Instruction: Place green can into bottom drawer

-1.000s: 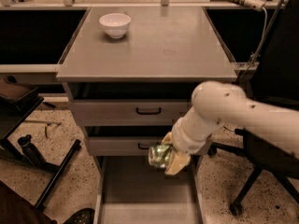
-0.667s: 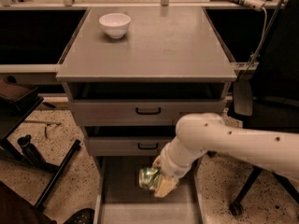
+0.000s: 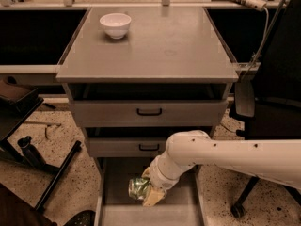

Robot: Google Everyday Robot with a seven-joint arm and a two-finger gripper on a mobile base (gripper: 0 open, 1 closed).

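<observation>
The green can point(image 3: 138, 188), shiny green and silver with a dented skin, is held in my gripper point(image 3: 148, 191) just above the floor of the bottom drawer point(image 3: 117, 180). The bottom drawer is pulled out, a wide grey tray with low side walls. My white arm reaches in from the right and down into the drawer. The gripper's cream fingers point(image 3: 154, 197) are shut on the can, which lies over the drawer's middle. I cannot tell whether the can touches the floor.
Two shallower grey drawers with black handles point(image 3: 149, 111) stand above. A white bowl point(image 3: 115, 24) sits at the cabinet top's back left. A black chair point(image 3: 270, 112) stands at the right. A black stand's legs point(image 3: 47, 168) lie on the speckled floor at the left.
My arm has moved down and to the left with the can, from in front of the middle drawer into the open bottom drawer.
</observation>
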